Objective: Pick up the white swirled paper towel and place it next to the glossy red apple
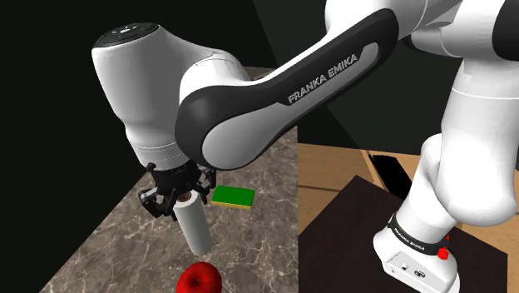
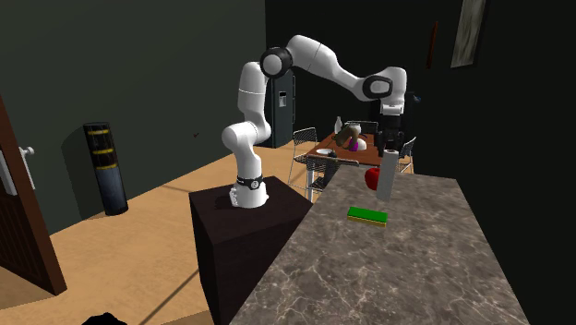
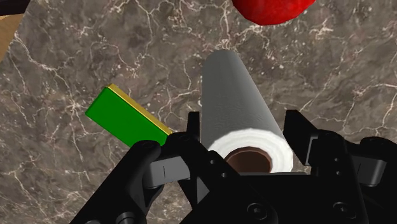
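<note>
A white paper towel roll [image 1: 194, 223] stands upright below my black gripper [image 1: 177, 198], which is open around its top end. The roll stands on the brown marble counter [image 1: 108, 258]. In the wrist view the roll [image 3: 238, 108] points down between the fingers [image 3: 191, 137], its brown core facing the camera. A glossy red apple [image 1: 199, 279] rests on the counter just beyond the roll's lower end, also seen as the apple [image 3: 270, 9] and the apple [image 2: 373, 177]. From the second exterior view the roll [image 2: 386, 174] stands beside the apple.
A green sponge with a yellow edge [image 1: 232, 196] lies flat on the counter beside the roll, also seen as the sponge [image 3: 124, 118] and the sponge [image 2: 367, 215]. The dark stand [image 2: 242, 231] sits against the counter's edge. A table with chairs [image 2: 337, 152] stands behind.
</note>
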`<state>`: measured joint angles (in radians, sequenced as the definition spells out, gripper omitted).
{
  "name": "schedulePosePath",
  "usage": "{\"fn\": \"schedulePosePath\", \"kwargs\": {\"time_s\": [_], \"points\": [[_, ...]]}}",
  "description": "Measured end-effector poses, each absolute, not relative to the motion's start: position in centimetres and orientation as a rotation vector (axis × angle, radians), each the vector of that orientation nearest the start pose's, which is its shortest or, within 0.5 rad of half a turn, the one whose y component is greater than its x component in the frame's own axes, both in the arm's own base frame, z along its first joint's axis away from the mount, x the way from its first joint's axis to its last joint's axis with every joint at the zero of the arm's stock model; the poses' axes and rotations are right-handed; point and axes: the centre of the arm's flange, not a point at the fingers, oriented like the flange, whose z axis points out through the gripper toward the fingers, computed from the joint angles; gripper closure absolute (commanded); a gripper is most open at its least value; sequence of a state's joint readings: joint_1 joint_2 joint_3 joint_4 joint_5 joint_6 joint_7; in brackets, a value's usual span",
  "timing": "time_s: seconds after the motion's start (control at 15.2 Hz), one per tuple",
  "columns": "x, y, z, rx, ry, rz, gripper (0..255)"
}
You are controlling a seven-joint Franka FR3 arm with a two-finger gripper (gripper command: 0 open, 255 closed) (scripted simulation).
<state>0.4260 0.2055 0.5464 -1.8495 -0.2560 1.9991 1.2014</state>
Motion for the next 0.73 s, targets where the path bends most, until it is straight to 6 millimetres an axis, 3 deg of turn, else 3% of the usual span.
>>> {"fn": "schedulePosePath", "kwargs": {"time_s": [0.33, 0.4, 0.73], "points": [[36.56, 48.11, 42.44, -3.208, 0.205, -0.163, 255], [36.56, 48.11, 42.44, -3.208, 0.205, -0.163, 0], [36.56, 48.11, 42.44, -3.208, 0.205, -0.163, 0]]}}
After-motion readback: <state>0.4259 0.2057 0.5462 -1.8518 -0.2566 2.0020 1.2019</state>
